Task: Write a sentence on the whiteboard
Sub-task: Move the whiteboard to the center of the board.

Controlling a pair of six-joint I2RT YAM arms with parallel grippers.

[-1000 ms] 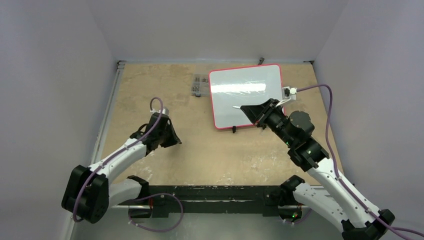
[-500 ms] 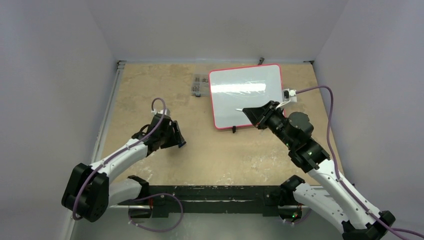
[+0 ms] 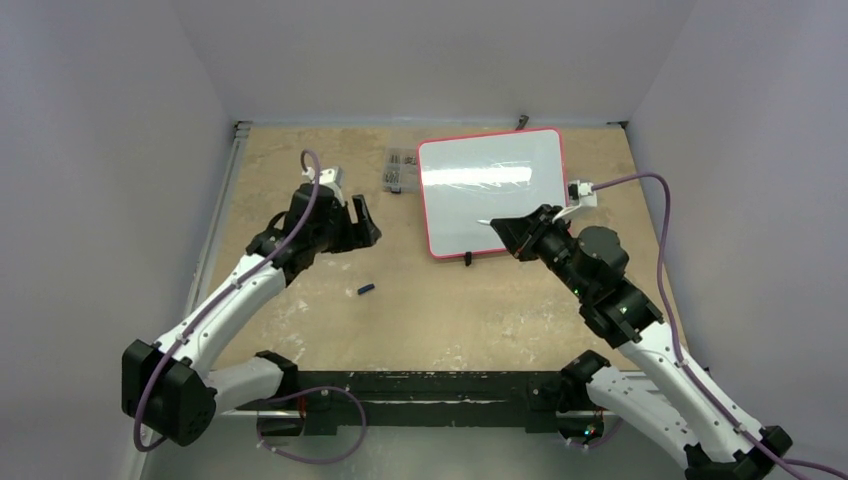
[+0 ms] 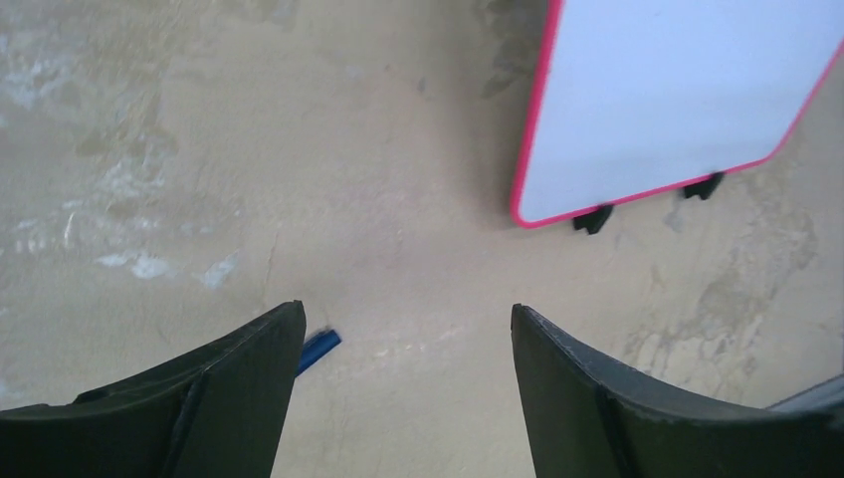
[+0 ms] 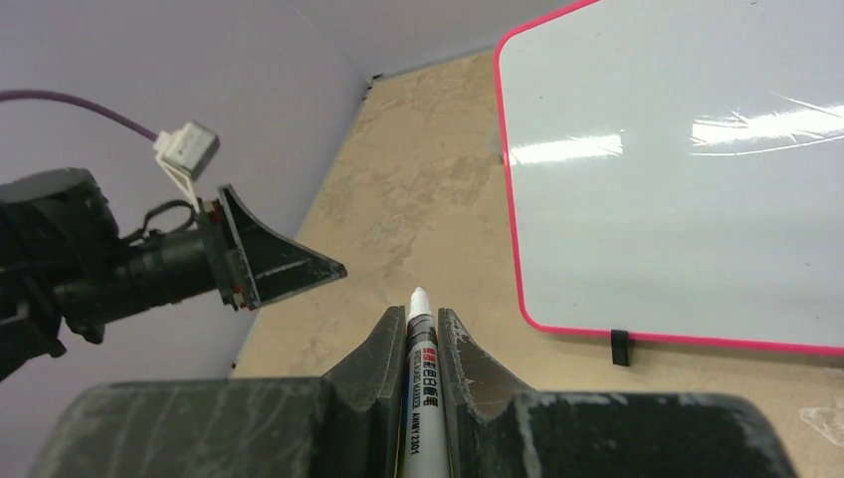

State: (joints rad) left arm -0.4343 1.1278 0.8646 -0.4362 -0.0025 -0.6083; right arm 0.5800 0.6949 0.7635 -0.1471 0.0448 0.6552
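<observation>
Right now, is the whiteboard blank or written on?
Blank. The whiteboard shows only white surface and glare in every view; the marker sits clamped in the right pincer.

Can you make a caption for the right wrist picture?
The right fingers pinch a white marker beside the blank whiteboard.

Arm and gripper status: left open and empty, right clamped.
The left arm (image 3: 235,295) rises from its base at the near left and reaches forward and inward, elbow bent. The left gripper (image 3: 365,225) points toward the centre – in its wrist view its jaws stand wide apart with nothing between them. The right arm (image 3: 650,345) runs from the near right base, angling forward and left, wrist tilted down. The right gripper (image 3: 497,224) has its fingers (image 5: 383,349) pressed against both sides of a marker (image 5: 419,368), whose tip projects just past the fingertips.
</observation>
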